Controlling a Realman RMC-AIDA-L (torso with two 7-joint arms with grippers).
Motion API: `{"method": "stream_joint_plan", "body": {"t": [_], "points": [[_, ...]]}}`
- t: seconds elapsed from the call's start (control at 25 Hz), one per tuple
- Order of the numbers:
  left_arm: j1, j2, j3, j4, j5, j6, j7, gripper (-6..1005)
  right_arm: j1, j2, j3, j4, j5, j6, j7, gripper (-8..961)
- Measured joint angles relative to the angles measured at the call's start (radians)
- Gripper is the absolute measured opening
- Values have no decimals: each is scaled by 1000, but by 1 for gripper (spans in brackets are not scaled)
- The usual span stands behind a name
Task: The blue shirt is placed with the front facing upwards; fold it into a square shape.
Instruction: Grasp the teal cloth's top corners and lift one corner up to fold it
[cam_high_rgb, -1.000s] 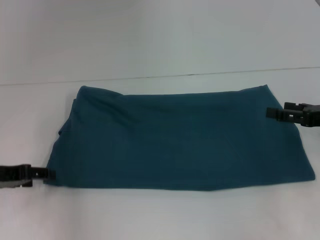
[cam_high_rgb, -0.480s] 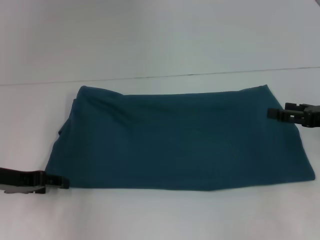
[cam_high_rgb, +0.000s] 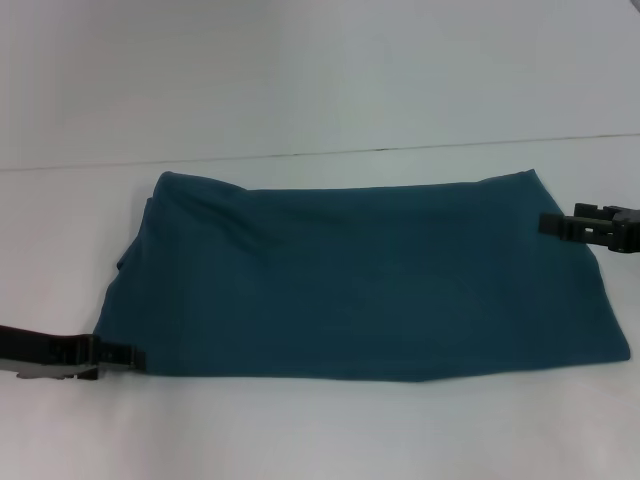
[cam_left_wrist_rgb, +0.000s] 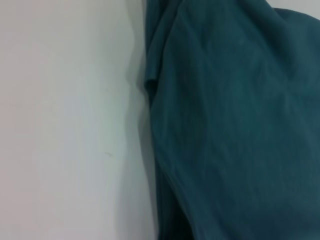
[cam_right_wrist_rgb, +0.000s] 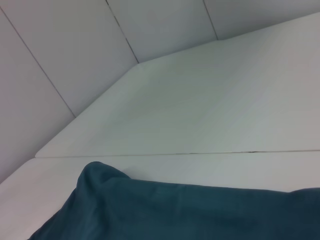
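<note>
Desk (cam_high_rgb: 320, 90): white, plain, with a thin dark seam running left to right beyond the cloth; pale panelled wall behind, seen in the right wrist view.

Blue shirt (cam_high_rgb: 360, 280): folded to a wide band, plain teal side up, lying flat mid-desk; unmoved since a second ago. Left edge bunched in loose folds.

Left gripper (cam_high_rgb: 118, 354): at the shirt's near left corner, now pushed further right onto the hem than a second earlier; jaws' state cannot be told.

Right gripper (cam_high_rgb: 552, 224): at the far right edge, holding still; jaws' state likewise unclear.
</note>
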Motion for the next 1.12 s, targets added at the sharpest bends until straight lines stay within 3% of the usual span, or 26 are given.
{"method": "stream_joint_plan", "body": {"t": [1.12], "points": [[-56,-4,15,-39,31,-49,-20,766,0,0,0,0,0,2,0,931]]}}
